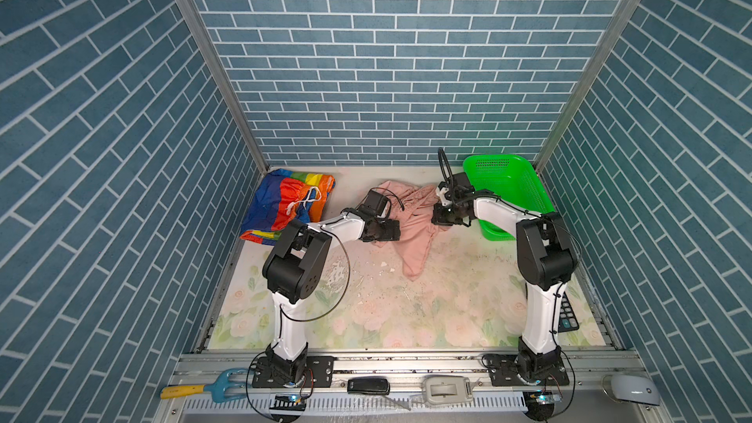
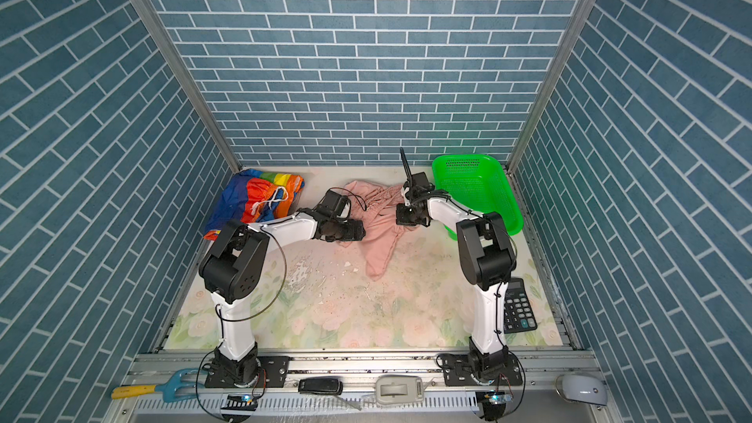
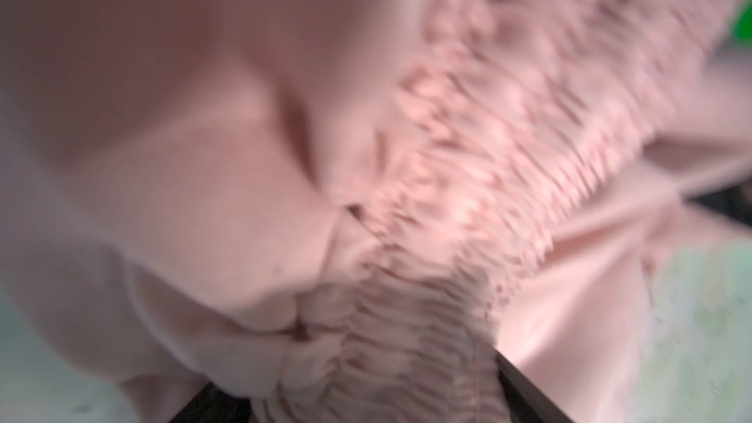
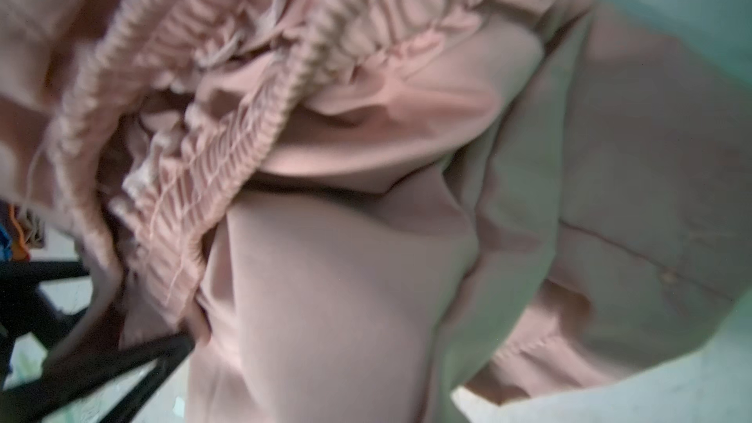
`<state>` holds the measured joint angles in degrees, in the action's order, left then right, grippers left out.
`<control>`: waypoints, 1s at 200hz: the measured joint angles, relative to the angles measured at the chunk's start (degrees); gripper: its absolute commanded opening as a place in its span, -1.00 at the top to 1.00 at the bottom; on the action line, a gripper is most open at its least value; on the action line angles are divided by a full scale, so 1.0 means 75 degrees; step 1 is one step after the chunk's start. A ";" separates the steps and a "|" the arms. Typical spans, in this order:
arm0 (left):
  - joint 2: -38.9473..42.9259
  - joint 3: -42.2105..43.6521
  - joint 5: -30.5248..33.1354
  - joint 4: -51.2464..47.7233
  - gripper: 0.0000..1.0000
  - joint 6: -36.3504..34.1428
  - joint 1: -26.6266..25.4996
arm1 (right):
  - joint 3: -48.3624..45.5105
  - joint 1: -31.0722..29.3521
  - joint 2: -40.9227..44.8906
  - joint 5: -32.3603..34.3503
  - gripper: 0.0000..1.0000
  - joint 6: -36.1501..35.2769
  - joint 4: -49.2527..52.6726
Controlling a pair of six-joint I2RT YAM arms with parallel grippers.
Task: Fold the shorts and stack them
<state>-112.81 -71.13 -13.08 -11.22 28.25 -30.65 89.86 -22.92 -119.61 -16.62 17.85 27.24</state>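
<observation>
The dusty pink shorts [image 1: 411, 221] [image 2: 380, 233] lie crumpled at the back middle of the table, between both grippers. My left gripper [image 1: 394, 232] [image 2: 360, 232] sits at their left edge. In the left wrist view it is open, and the gathered waistband [image 3: 427, 319] lies between its dark fingers [image 3: 529, 392]. My right gripper [image 1: 438, 217] [image 2: 401, 215] is at the shorts' right edge and shut on them. Pink cloth [image 4: 346, 278] fills much of the right wrist view, and its dark fingers show at the lower left. The rainbow-striped shorts [image 1: 285, 205] [image 2: 254, 201] lie folded at the back left.
A green mesh basket [image 1: 521, 197] [image 2: 484, 193] stands tilted at the back right, behind the right arm. A calculator [image 2: 519, 307] lies by the right arm's base. Small tools, one with a yellow handle [image 1: 183, 390], rest on the front rail. Blue brick walls close three sides.
</observation>
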 measured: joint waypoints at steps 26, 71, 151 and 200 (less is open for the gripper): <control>0.0259 0.0685 -0.0306 0.1032 -0.73 0.0644 -0.0664 | 0.0953 0.0093 -0.0516 0.0076 0.05 -0.0341 0.0673; 0.0854 0.1612 -0.0731 0.1757 -0.78 0.1475 -0.1265 | -0.0761 0.0055 0.0901 0.0070 -0.76 -0.0341 0.0609; 0.2384 0.0790 -0.0187 -0.0455 -0.99 0.1055 -0.1055 | -0.5557 0.0023 0.4438 -0.0326 -0.85 0.0475 -0.0743; 0.1737 -0.0417 -0.0119 -0.0982 -0.99 0.0688 -0.1049 | -0.6417 -0.0236 0.4572 -0.0635 -0.50 0.1058 -0.1629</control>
<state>-99.79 -74.26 -13.98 -18.59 33.41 -38.52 41.74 -24.69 -85.32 -21.39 25.78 15.03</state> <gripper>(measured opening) 0.995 0.790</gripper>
